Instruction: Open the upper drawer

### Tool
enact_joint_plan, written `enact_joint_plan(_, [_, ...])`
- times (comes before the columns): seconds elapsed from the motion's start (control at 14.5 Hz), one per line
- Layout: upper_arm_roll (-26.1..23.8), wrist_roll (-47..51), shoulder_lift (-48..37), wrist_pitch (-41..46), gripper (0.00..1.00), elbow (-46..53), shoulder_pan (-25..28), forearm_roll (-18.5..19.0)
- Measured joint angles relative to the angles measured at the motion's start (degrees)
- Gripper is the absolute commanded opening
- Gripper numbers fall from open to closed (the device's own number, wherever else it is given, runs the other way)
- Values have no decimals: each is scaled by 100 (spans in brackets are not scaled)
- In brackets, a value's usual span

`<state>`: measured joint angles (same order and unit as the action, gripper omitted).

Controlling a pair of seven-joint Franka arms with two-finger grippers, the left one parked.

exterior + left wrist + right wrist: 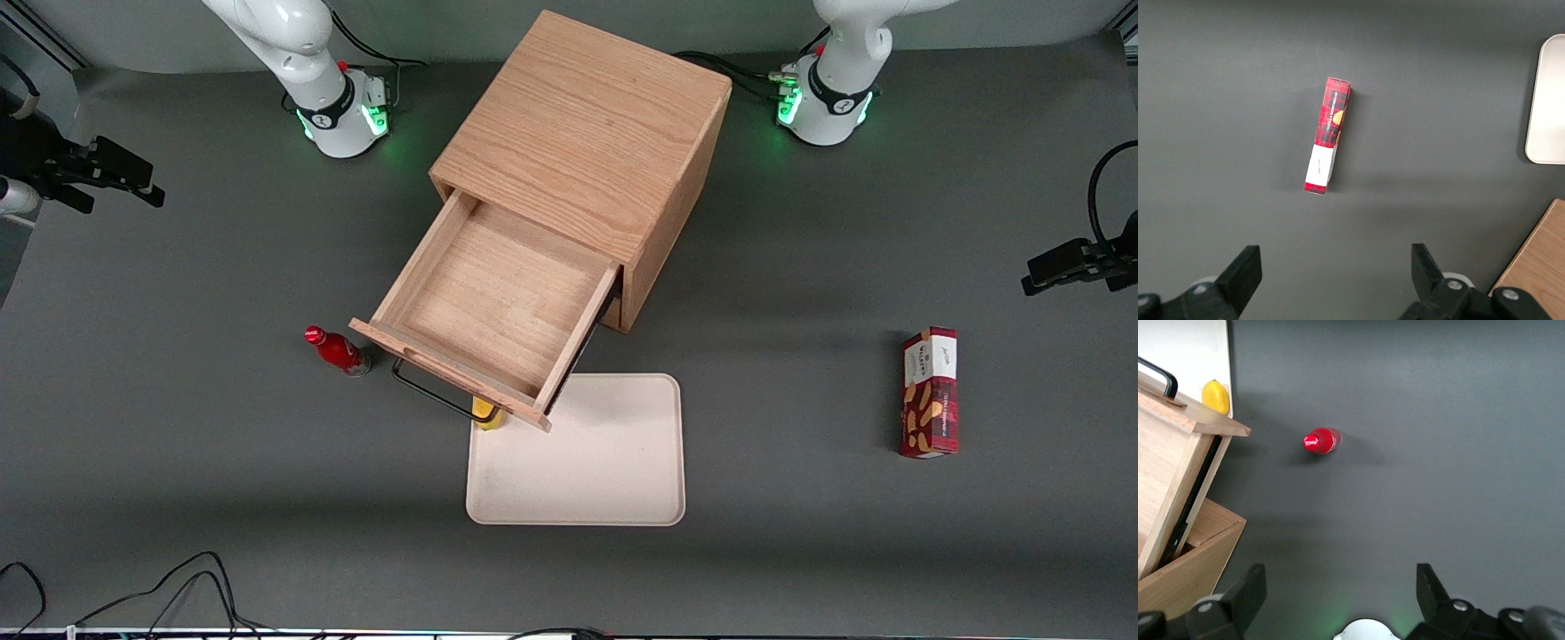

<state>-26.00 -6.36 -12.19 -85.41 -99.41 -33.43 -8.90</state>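
The two black fingers (pixel 1238 597) of the gripper (pixel 1338 600) are spread wide apart, and nothing is held between them. The gripper is seen from the right wrist camera, high above the gray table (pixel 1438 453), near the working arm's base. The upper drawer (pixel 484 311) is not touched by the fingers and lies well apart from them. It is pulled far out of the wooden cabinet (pixel 587 133), and its bare wooden tray is seen inside. Its black wire handle (pixel 427 391) is on the front, on the side nearest the front camera. A small red bottle (pixel 338 351) stands just beside the drawer front. A yellow thing (pixel 485 413) is partly hidden under the handle, at the edge of a cream tray (pixel 605 471). A red snack box (pixel 930 391) lies toward the parked arm's end of the table. Its writing is too small to be read.
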Motion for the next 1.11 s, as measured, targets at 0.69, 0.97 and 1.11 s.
enact_joint_plan(0.69, [486, 84, 371, 47, 100, 282, 1132, 382])
enact_joint_plan(0.97, [2356, 121, 424, 121, 100, 298, 3143, 500])
enact_joint_plan(1.11, [2927, 185, 430, 123, 100, 303, 3795, 589])
